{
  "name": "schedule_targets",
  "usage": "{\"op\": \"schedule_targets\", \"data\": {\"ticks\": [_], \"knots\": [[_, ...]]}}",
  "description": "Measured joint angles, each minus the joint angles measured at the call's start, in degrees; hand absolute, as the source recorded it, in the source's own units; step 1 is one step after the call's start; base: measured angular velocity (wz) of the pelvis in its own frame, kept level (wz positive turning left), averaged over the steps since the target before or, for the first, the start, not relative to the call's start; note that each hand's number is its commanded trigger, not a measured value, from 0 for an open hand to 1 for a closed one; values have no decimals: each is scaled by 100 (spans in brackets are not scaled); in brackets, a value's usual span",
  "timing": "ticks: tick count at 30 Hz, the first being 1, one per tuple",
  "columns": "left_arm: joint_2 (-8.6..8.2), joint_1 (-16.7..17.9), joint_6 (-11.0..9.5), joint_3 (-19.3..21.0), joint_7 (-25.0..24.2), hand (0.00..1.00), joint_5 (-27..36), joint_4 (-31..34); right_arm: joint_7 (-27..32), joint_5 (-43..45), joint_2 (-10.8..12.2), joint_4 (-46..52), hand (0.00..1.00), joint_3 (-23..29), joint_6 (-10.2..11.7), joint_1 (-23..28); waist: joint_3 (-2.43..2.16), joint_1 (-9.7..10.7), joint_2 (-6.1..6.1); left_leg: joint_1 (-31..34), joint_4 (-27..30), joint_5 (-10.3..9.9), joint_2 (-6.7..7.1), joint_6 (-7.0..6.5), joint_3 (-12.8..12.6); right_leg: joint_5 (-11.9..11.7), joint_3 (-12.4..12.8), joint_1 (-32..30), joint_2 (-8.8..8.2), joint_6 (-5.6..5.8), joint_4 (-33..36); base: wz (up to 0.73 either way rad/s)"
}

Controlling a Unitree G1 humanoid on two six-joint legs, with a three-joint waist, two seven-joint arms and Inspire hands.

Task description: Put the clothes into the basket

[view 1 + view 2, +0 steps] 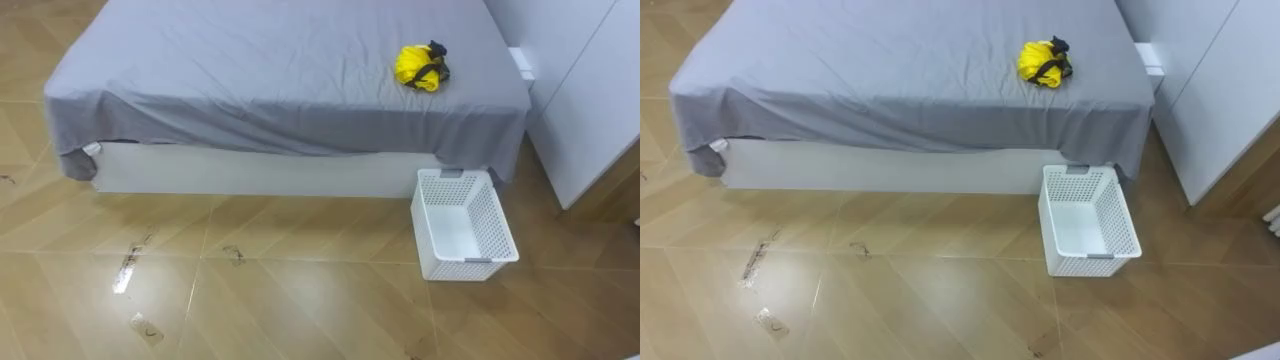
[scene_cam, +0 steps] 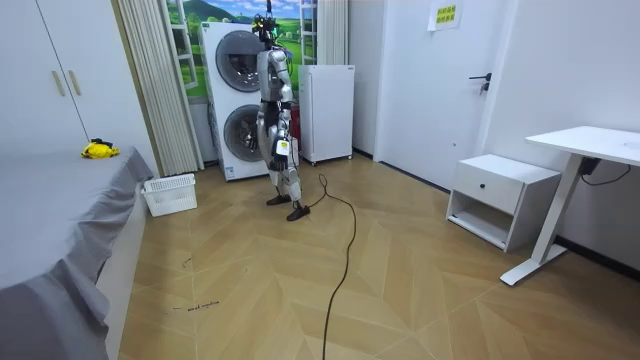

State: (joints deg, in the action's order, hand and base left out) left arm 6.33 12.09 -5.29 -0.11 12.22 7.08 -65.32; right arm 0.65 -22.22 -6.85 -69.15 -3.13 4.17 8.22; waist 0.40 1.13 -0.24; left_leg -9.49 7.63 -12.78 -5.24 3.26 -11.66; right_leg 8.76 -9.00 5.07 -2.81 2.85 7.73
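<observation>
The left robot hand (image 2: 281, 149) is well apart from the bed (image 1: 250, 60), where the yellow clothes (image 1: 421, 66) lie bunched at the right, above the basket (image 1: 470, 268) on the floor. Walking in, a foot could knock that light basket aside. The arm hangs beside the hip; hand apart or together, I cannot tell.

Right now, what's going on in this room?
The robot stands by the stacked washing machines, a little way from the bed, and has not picked anything up yet. A yellow bundle of clothes lies on the bed near its corner. The white basket sits empty on the floor beside that corner.
</observation>
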Motion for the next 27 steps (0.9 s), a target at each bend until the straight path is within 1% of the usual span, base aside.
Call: {"op": "schedule_targets", "data": {"ticks": [7,10,15,21,23,24,25,26,27], "knots": [[-1,-4,0,0,0,0,-8,0,-14,-6,0,-6,0,0,-5,-8,0,2,2,7,-1,0,1,0,-2,0,2,1,1,0,3,0],[3,-7,0,-4,-1,0,-7,4,-65,-20,-2,-12,0,-1,-10,-12,-9,9,15,36,-1,0,1,0,-2,0,2,-1,1,0,5,1],[7,22,0,0,-23,0,5,6,-130,-20,-4,-11,0,1,-42,-12,-11,3,5,33,-1,0,2,0,-4,0,8,-1,0,0,7,0],[23,20,2,2,-63,0,33,6,-268,-37,-9,-3,0,2,-54,-10,-25,3,0,23,2,0,1,0,-4,0,10,0,0,0,7,0],[28,3,16,4,-125,0,143,6,-274,-48,-8,12,0,-9,-56,-1,-19,-8,-7,25,17,0,-1,0,-23,0,18,-33,1,0,10,-2],[28,11,28,89,-190,0,122,11,-286,-9,-7,14,0,4,-60,-11,-27,-21,-5,34,37,-1,-5,1,-44,13,19,-70,0,-9,37,-5],[28,20,39,131,-205,0,118,11,-296,5,-8,28,0,3,-64,-17,-34,-28,-3,61,62,-10,-12,17,-46,33,18,-114,0,-15,78,0],[37,15,42,217,-255,0,120,24,-336,3,-6,58,0,2,-70,-30,-36,-23,5,149,188,-66,-50,52,-57,103,-30,-219,-1,-38,216,-7],[58,-20,42,226,-279,0,123,26,-364,6,-6,59,0,-3,-83,-38,-36,-21,2,257,411,-178,-131,75,-68,180,-182,-309,13,-66,376,-9]]}}
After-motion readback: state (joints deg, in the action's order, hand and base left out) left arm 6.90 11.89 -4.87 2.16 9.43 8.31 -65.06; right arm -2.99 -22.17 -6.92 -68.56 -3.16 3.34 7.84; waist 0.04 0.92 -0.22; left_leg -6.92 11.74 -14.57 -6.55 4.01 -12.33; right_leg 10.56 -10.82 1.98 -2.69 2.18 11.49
